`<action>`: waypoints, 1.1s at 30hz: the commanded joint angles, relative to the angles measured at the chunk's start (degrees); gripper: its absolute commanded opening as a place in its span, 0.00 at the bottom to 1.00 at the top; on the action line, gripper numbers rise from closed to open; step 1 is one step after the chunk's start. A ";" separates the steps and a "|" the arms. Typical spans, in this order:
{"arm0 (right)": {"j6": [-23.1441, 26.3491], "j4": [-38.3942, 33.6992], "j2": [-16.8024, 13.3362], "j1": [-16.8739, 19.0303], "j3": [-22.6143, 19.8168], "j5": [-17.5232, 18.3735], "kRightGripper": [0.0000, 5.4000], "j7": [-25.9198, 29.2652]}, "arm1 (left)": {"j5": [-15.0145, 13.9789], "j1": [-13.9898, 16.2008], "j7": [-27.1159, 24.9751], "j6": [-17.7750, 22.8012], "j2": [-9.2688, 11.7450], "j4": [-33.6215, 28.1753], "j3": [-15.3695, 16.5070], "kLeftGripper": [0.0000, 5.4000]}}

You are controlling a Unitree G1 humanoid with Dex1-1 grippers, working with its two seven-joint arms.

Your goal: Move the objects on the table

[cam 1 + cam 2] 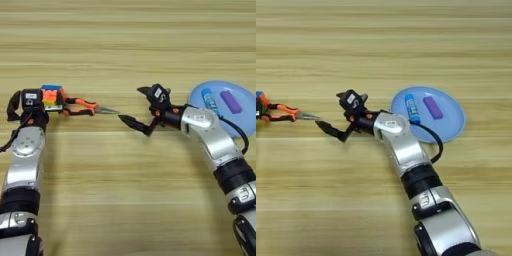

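Our right hand (134,106) hangs with fingers spread wide, empty, just right of the pliers' (86,106) tip on the tabletop (128,45). The puzzle cube (52,97) sits against our left hand (33,100); we cannot tell its grip. The plate (451,125) carries the blue tube (412,108) and purple block (432,107).

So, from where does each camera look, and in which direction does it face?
Left eye view: on the head, facing down on the table; shows both arms, left hand by the puzzle cube, right hand open near the pliers.
Right eye view: same head, same downward aim, reaching further right; shows only the right arm.
Shared: pliers, right hand, plate with blue tube and purple block.
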 commanded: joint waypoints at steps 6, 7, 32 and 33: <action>1.86 -2.94 -0.74 1.39 1.25 0.85 1.00 -1.23 | 0.36 -3.18 -0.08 -3.10 1.14 5.56 -0.16 1.00; 1.88 -3.01 -0.79 1.42 1.32 0.91 1.00 -1.30 | 0.40 -3.36 -0.06 -3.21 1.10 5.80 -0.24 1.00; 2.40 -4.07 -1.35 1.99 2.42 1.91 1.00 -2.47 | 0.69 -7.67 -0.39 -6.70 0.68 15.17 -2.70 1.00; 2.38 -4.03 -1.35 1.98 2.43 1.92 1.00 -2.49 | 0.67 -7.73 -0.39 -6.83 0.74 15.50 -2.68 1.00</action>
